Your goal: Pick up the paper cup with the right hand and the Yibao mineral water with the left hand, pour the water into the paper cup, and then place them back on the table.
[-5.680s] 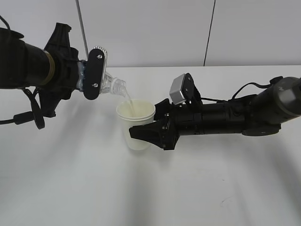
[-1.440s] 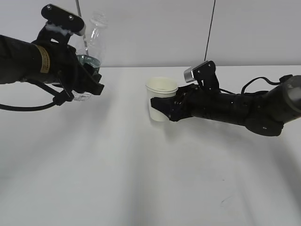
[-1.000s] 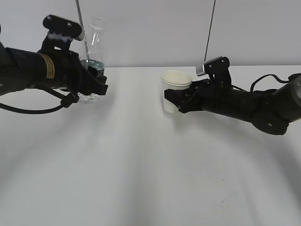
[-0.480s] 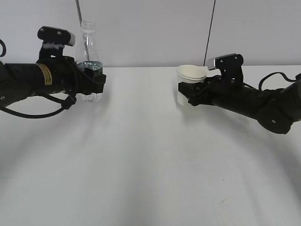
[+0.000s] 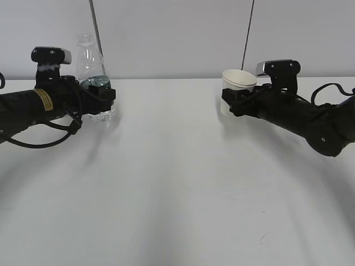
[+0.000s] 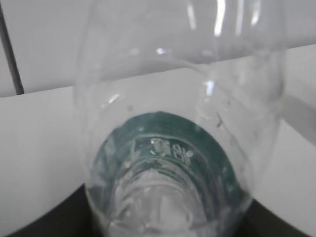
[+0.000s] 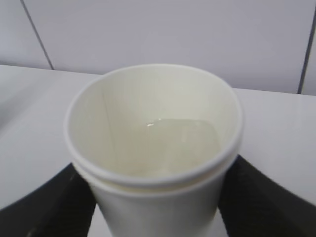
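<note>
Both pincers (image 5: 102, 98) (image 5: 232, 102) clamped, arms apart

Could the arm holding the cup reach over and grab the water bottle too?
Probably not right now. The right hand is shut on the paper cup, so its jaws are full, and the Yibao mineral water stands far across the table, already clamped by the left hand.

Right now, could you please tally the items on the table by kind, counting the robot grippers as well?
Paper cup: 1, containing water
Yibao mineral water bottle: 1
Grippers: 2, left and right
Total: 4
</note>
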